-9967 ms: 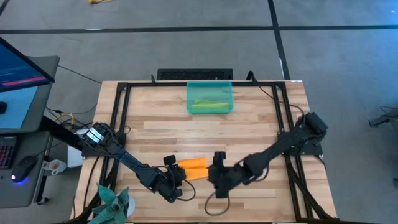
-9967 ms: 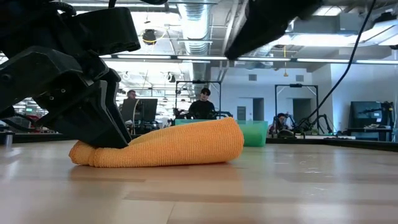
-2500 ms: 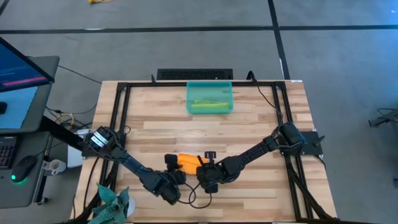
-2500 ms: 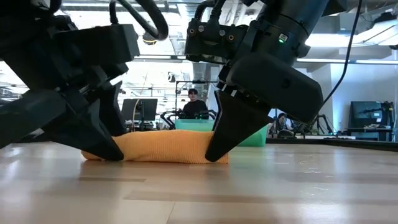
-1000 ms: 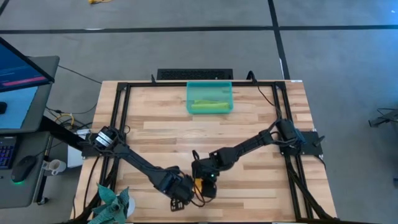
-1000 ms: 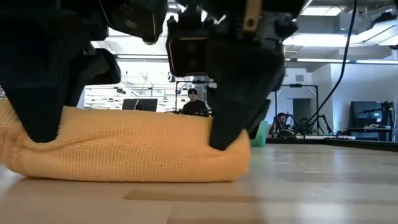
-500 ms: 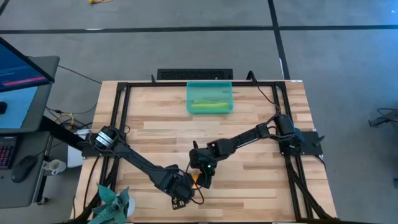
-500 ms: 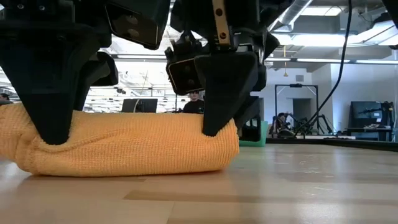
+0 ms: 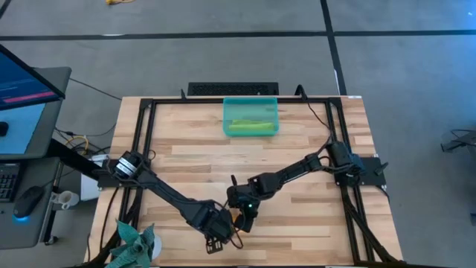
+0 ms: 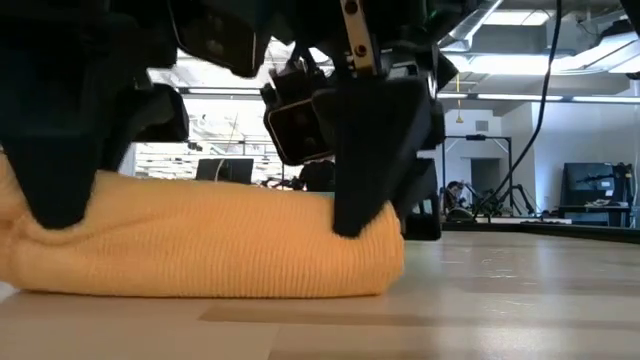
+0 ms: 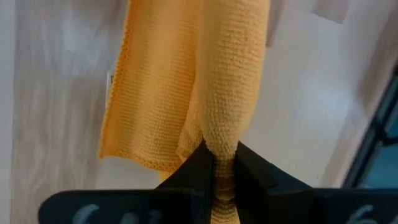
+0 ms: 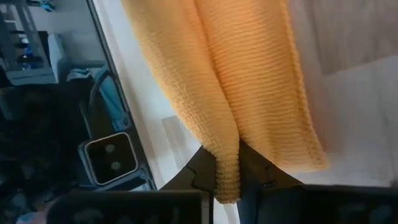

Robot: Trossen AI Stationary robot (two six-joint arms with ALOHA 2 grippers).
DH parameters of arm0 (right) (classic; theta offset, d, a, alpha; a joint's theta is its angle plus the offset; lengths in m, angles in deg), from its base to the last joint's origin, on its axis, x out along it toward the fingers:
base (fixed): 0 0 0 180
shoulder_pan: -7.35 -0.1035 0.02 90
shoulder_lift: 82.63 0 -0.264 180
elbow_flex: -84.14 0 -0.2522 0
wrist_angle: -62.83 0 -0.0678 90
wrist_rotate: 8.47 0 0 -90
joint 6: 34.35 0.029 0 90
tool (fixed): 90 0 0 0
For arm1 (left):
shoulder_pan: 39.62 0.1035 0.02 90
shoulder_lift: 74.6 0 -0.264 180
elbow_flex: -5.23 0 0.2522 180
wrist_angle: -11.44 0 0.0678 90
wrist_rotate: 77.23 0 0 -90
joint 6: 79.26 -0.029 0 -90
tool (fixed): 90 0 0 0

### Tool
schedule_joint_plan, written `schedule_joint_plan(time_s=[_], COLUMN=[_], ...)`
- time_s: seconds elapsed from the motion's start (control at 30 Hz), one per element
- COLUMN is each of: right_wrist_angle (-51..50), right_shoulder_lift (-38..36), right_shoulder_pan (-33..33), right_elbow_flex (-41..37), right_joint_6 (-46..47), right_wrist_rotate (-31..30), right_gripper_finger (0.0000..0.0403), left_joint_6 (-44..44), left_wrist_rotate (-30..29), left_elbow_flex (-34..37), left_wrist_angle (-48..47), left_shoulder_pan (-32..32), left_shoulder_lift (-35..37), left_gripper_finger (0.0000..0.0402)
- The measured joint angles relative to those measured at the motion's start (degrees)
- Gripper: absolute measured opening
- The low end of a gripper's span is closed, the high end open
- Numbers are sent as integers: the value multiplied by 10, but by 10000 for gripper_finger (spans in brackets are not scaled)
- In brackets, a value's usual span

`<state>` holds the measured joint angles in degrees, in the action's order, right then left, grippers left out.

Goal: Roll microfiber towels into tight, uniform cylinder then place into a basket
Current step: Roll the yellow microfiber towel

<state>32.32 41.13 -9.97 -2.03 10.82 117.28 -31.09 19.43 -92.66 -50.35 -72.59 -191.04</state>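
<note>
Orange microfiber towel (image 10: 200, 240) lies partly rolled on the wooden surface (image 9: 297, 149) near its front edge, and from the high view only a sliver of it (image 9: 236, 217) shows, the rest covered by the two arms meeting over it. The low view fills in what the overhead hides: a thick, partly made roll resting flat on the wood, its left end cut off by the picture's edge, with dark gripper bodies blocking much of the view above it. The left gripper (image 11: 222, 171) is nearly closed, pinching a fold of the orange cloth between its fingers, as its wrist view shows plainly. The right gripper (image 12: 227, 171) is likewise almost shut on another fold of the same towel. Which gripper holds which end cannot be read from the low view alone. At the far side of the surface, well apart from the arms, sits the basket (image 9: 251, 103), with the lime green towel (image 9: 249, 126) lying inside it; whether that one is tightly rolled is too small to judge. A spiky teal plant-like thing (image 9: 134, 244) is partly cut off at the front left corner.
</note>
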Motion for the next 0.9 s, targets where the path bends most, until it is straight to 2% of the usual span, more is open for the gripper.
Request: schedule_joint_plan(time_s=[0.43,0.8,0.9], right_wrist_angle=[13,17,17], right_shoulder_lift=[28,28,28], right_shoulder_pan=[-3,-3,-3], right_elbow_flex=[2,1,1], right_joint_6=[-4,-5,-5], right_wrist_rotate=[-2,-7,-7], right_gripper_finger=[49,49,49], left_joint_6=[-21,-89,-93], left_wrist_rotate=[-16,-24,-53], left_elbow_flex=[0,0,1], left_wrist_angle=[4,-5,-9], left_shoulder_pan=[5,3,-1], left_shoulder_lift=[-8,-8,-8], left_gripper_finger=[35,131,144])
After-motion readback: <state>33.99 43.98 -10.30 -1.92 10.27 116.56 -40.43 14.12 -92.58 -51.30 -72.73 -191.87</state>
